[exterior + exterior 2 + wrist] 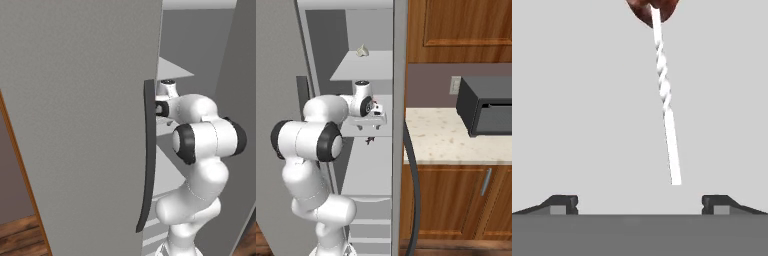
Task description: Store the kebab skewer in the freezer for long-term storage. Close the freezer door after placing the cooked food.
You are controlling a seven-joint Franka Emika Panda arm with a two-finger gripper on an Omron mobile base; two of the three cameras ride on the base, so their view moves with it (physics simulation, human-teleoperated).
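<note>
2 dark fingertips of the gripper are spread wide apart, clamped on nothing. Going left to right: the freezer door, a flat matte grey slab with a long, curved dark handle, stands open; beside it, the white arm is reached into the freezer. The kebab skewer, a thin pale stick with a reddish-brown chunk at its far end, is seen lying on a smooth white shelf just beyond the fingertips. A straight withdrawal is advised, so the stick is not snagged, before the door is pushed shut.
</note>
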